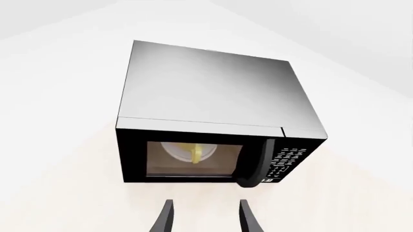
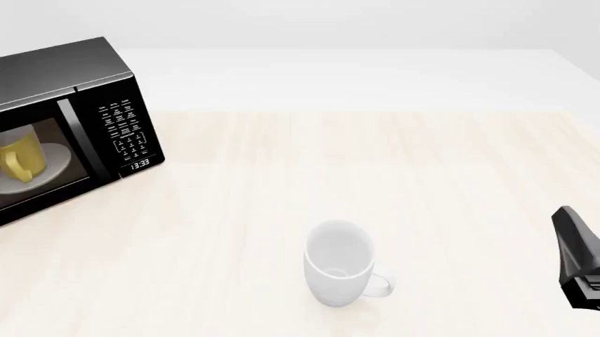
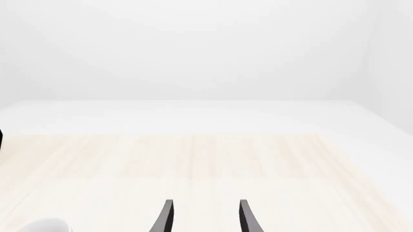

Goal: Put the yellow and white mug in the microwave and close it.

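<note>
The black microwave (image 1: 213, 87) stands at the table's far left (image 2: 66, 77) with its glass door shut flush against the keypad panel. Through the window I see the yellow and white mug (image 2: 21, 158) upright on the white turntable plate (image 2: 58, 163); the left wrist view shows it as a yellow shape (image 1: 195, 153). My left gripper (image 1: 206, 217) hovers in front of and above the door, open and holding nothing. It is out of the front view. My right gripper (image 3: 206, 217) is open and empty over the table, far right.
A larger all-white mug (image 2: 339, 263) stands upright near the table's front middle, its handle pointing right; its rim shows in the right wrist view (image 3: 42, 225). My right arm (image 2: 577, 253) enters at the front view's right edge. The clock reads 13:33.
</note>
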You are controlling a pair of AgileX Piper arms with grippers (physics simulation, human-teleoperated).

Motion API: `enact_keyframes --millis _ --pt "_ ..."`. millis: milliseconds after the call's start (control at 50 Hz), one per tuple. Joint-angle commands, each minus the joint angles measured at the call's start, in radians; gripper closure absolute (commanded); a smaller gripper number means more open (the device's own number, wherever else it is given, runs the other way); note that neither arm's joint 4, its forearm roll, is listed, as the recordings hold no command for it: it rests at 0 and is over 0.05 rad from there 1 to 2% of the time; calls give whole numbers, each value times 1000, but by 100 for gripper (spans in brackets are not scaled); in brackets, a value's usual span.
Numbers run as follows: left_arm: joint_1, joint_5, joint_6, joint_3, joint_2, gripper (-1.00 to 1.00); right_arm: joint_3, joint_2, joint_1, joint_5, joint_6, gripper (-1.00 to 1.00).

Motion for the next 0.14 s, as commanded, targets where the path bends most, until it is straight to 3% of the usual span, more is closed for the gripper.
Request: enact_keyframes --millis 20,140 --pt "-5 49 4 32 -69 -100 0 0 0 0 0 -100" --pt "-8 77 4 32 -96 -100 0 0 0 0 0 -100"
